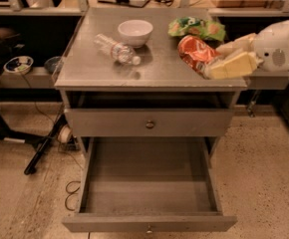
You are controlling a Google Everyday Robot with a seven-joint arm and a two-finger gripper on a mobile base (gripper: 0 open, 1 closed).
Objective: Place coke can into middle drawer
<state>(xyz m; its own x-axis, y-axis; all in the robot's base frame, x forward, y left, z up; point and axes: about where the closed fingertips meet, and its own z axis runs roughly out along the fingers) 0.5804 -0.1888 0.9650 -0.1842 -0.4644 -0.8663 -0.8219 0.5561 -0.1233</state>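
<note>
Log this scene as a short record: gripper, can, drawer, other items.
gripper: at the tabletop's right edge, shut on the coke can
coke can: tilted, held between the fingers
middle drawer: pulled open, can not yet inside
other items: white bowl, plastic bottle on its side, green bag

bowl point(135, 31), bottle point(115, 49) (lying flat); green bag point(197, 28)
</note>
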